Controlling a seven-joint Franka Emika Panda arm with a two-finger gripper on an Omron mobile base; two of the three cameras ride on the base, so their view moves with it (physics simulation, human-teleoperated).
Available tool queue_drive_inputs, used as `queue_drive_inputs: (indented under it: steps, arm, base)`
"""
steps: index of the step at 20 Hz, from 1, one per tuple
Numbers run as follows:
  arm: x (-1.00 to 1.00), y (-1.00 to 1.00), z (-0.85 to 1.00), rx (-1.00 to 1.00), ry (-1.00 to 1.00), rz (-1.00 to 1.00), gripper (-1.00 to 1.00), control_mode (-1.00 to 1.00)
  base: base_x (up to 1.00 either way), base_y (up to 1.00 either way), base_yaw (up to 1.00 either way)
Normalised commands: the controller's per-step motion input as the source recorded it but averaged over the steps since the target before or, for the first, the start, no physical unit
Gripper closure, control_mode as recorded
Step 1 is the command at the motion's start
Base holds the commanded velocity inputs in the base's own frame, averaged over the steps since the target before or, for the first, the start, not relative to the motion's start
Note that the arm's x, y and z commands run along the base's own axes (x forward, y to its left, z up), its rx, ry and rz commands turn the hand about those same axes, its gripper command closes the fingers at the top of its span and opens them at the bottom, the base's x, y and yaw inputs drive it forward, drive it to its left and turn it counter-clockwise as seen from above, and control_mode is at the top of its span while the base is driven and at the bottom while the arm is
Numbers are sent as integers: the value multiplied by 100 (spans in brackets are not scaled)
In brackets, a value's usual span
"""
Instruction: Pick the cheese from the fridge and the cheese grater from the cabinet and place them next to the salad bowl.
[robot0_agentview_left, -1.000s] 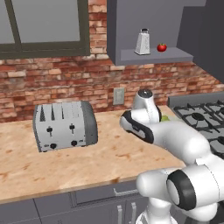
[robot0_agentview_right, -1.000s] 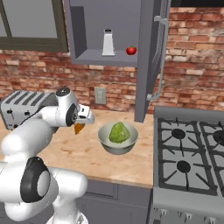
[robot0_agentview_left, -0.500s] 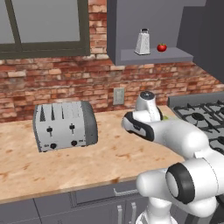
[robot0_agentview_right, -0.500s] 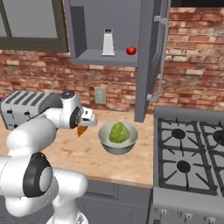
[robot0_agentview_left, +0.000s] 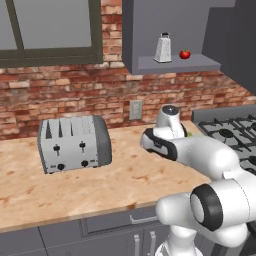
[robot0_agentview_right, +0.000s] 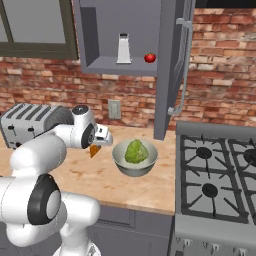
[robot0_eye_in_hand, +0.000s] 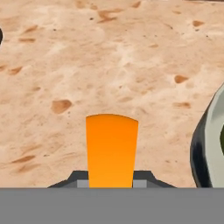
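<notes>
The gripper (robot0_agentview_right: 95, 148) hangs low over the tan counter (robot0_agentview_right: 107, 180), its jaws clamped on the cheese (robot0_eye_in_hand: 112, 148). In the hand view the orange wedge stands up between the two dark finger tips (robot0_eye_in_hand: 75, 178), its rounded end pointing away from the hand; whether it touches the speckled counter surface beneath I cannot tell. From the right base view the cheese (robot0_agentview_right: 94, 150) shows as a small orange point under the hand.

Just beside the jaws, on the side toward the stove (robot0_agentview_right: 220, 175), sits the salad bowl (robot0_agentview_right: 134, 158) with green leaves heaped inside; its pale rim (robot0_eye_in_hand: 210, 140) curves into the edge of the hand view, close to the wedge but apart from it.

On the other side of the jaws, well apart, the silver toaster (robot0_agentview_left: 74, 143) stands on the counter against the brick wall (robot0_agentview_left: 65, 95).

Farther off, above and beyond the jaws, the dark grey cabinet (robot0_agentview_right: 120, 30) hangs on the wall. On its open shelf the cheese grater (robot0_agentview_right: 123, 49) stands upright, with a small red tomato (robot0_agentview_right: 149, 58) near it toward the stove side.
</notes>
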Motion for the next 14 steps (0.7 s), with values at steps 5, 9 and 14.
queue_drive_inputs:
  steps: [5,9,14]
  arm:
    - [1,5,-23,-2,1,0,100,-100]
    - [1,12,0,-6,0,0,100,-100]
    - [0,1,-3,-3,0,0,100,-100]
  base:
    - [0,0,0]
    - [0,0,0]
    - [0,0,0]
